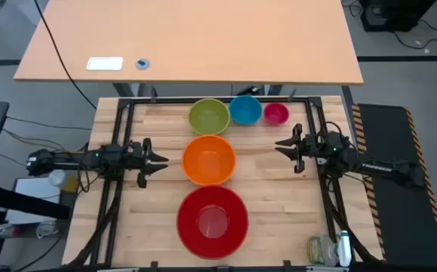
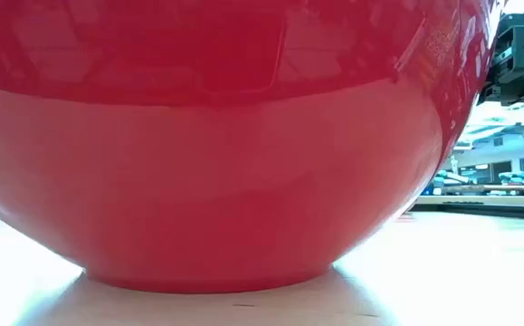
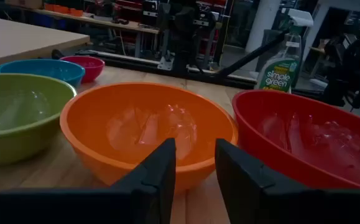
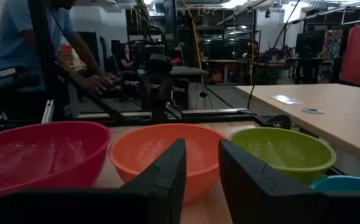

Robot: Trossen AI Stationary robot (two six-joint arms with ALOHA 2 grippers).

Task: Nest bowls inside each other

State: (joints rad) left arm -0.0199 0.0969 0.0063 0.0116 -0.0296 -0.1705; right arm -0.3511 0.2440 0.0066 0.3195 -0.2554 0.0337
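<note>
Five bowls stand upright on their bases on the wooden table. The red bowl (image 1: 212,221) is nearest the front edge and fills the low view (image 2: 225,145). The orange bowl (image 1: 209,159) sits in the middle. Along the far edge stand the lime green (image 1: 208,116), blue (image 1: 244,109) and pink (image 1: 276,113) bowls. My left gripper (image 1: 163,160) hovers just left of the orange bowl (image 3: 148,124), fingers drawn close with nothing between them. My right gripper (image 1: 278,147) hovers right of the orange bowl (image 4: 167,149), its fingers equally close and empty.
A spray bottle (image 1: 344,249) stands at the near right corner. A second, lighter table (image 1: 188,38) lies beyond the far edge. A black frame rail (image 1: 218,99) runs along the far side. A person (image 4: 30,37) stands beyond the table's left side.
</note>
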